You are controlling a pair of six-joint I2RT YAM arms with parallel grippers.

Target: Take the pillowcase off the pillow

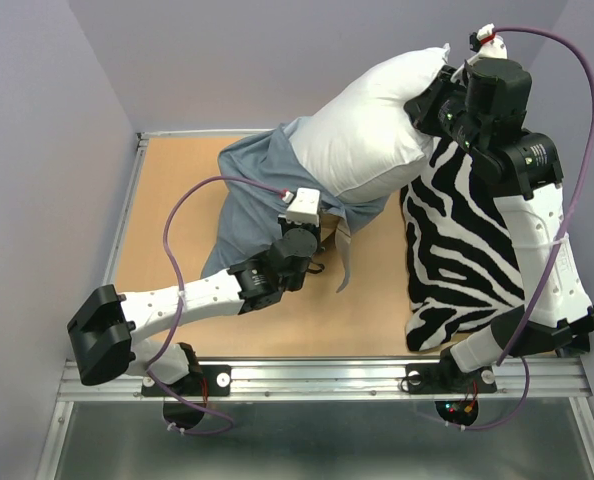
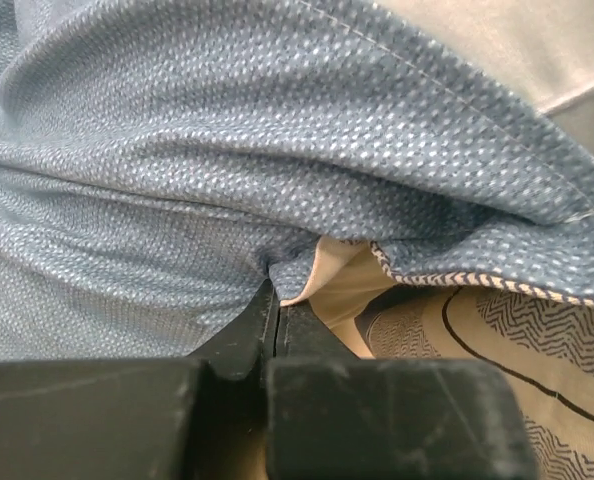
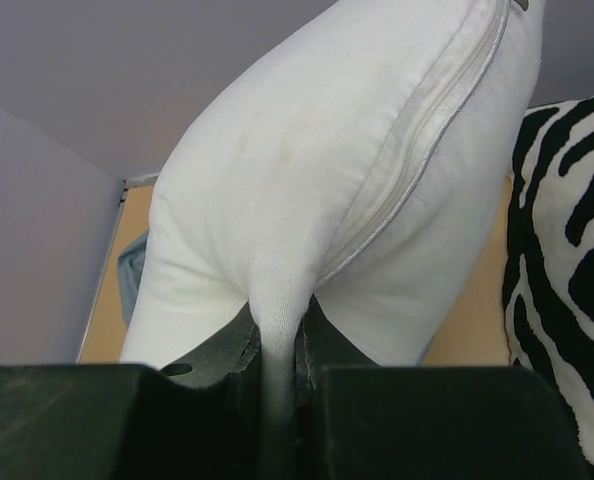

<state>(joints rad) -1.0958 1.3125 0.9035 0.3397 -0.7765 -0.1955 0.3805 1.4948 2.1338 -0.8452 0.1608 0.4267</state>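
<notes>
Now, left jaws clenched on the slate blue-grey cloth pillowcase (image 1: 252,175), right jaws pinching the plump white pillow (image 1: 367,130) at one o'clock, we fear either pinch slipping under tension.

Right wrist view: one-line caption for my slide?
White pillow pinched by a fold in the right gripper, zebra-striped cushion alongside.
</notes>
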